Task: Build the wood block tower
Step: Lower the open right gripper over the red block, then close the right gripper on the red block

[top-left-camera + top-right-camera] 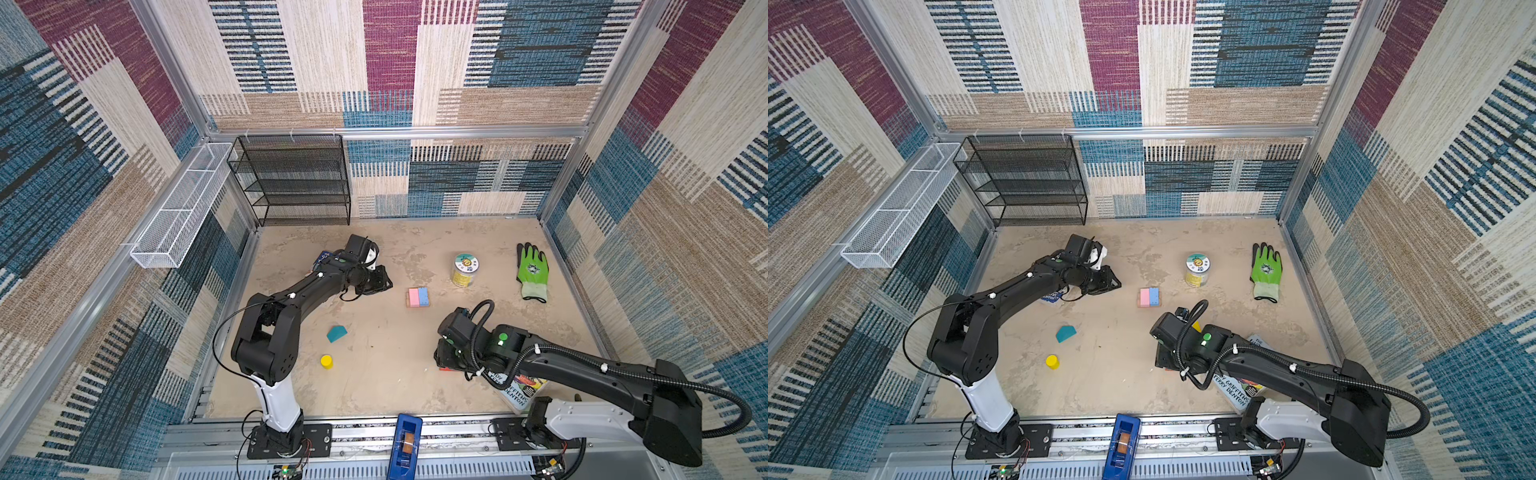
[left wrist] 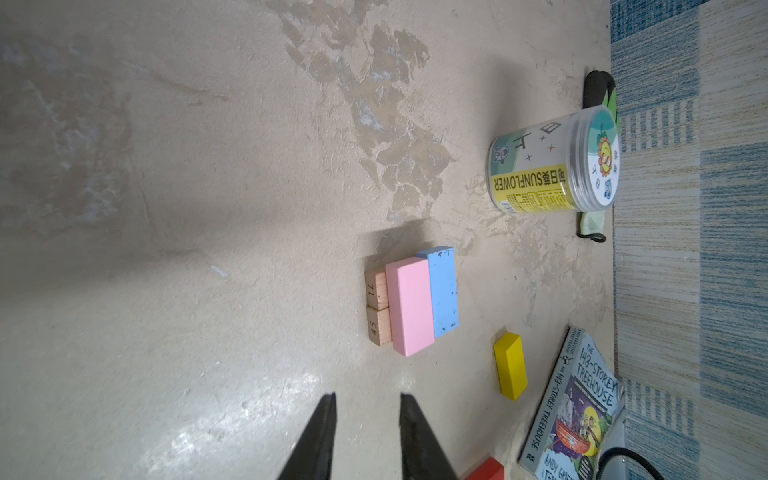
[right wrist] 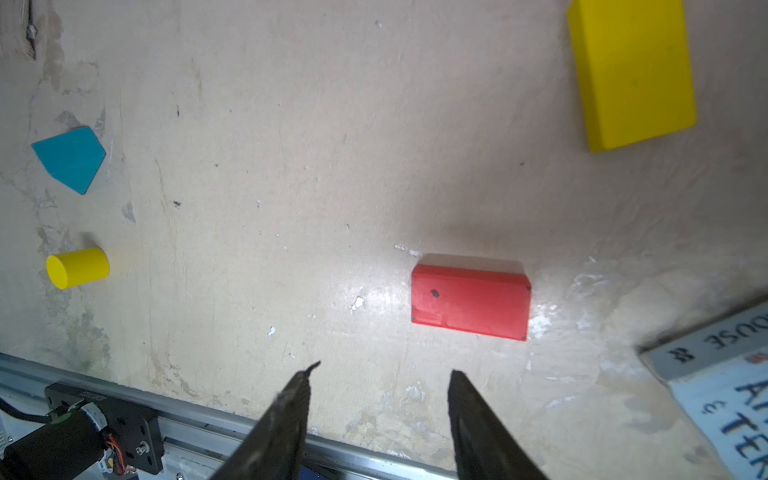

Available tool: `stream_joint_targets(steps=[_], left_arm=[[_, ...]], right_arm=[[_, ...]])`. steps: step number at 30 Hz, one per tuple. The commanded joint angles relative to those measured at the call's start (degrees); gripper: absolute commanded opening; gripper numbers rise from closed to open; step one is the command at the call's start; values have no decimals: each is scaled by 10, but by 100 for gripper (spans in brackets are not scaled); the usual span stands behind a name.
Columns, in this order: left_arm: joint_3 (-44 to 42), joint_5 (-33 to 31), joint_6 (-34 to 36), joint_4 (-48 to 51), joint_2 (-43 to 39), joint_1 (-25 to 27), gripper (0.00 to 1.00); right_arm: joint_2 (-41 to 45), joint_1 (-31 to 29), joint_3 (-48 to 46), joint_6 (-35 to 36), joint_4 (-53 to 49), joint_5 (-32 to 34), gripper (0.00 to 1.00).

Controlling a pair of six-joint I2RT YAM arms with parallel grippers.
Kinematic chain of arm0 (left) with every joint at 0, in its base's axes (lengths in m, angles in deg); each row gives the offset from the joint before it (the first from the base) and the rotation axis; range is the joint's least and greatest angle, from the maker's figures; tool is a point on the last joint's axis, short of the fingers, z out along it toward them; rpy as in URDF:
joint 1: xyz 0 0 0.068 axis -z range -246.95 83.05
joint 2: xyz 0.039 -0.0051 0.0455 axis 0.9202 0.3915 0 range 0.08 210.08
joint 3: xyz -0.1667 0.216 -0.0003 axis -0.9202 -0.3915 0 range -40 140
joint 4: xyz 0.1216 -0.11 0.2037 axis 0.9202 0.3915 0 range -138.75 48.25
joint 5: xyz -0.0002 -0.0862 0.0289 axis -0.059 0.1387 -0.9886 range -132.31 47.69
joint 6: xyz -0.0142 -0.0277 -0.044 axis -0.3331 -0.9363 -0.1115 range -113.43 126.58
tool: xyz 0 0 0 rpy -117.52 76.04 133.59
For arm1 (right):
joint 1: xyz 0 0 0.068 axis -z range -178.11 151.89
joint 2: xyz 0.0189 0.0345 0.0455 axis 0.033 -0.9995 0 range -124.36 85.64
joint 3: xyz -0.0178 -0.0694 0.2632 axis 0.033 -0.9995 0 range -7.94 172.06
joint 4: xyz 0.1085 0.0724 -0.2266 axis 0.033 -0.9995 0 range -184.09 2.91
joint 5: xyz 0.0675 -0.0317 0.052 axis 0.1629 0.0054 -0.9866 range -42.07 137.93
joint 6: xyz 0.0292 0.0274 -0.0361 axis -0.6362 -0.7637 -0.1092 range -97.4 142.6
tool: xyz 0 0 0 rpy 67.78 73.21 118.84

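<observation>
The tower (image 1: 417,297) is a pink block (image 2: 409,305) and a light blue block (image 2: 442,291) side by side on two plain wood blocks (image 2: 377,307). My left gripper (image 2: 368,397) is open and empty, a short way left of the tower in both top views. My right gripper (image 3: 382,370) is open over bare floor, close to a red block (image 3: 469,301) but not around it. A yellow block (image 3: 631,70) lies beyond the red one. A teal house piece (image 1: 336,333) and a yellow cylinder (image 1: 326,361) lie apart at front left.
A yellow jar (image 1: 465,270) and a green glove (image 1: 532,270) are at back right. A book (image 1: 519,390) lies under my right arm, another (image 1: 1052,296) under my left. A black mesh rack (image 1: 295,178) stands at the back wall, with a blue dispenser (image 1: 405,444) on the front rail.
</observation>
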Motion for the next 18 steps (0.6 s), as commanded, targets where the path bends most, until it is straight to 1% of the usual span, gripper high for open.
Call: stream_joint_targets(steps=[1,8,11,17,18], left_arm=[[-1,-2,12,2,-3,0,31],[0,-5,15,4,-4,0,31],[-1,-4,15,4,-3,-1,31],[1,-2,16,3,1,-3,31],[1,-1,17,4,3,-3,31]], right_arm=[[-5,-1,6,-8,-35,31,60],[-59,-1,23,7,-57,42,78],[-80,-1,27,12,-53,38,84],[-114,-1,37,13,-58,38,99],[-120,-1,38,16,-58,38,100]])
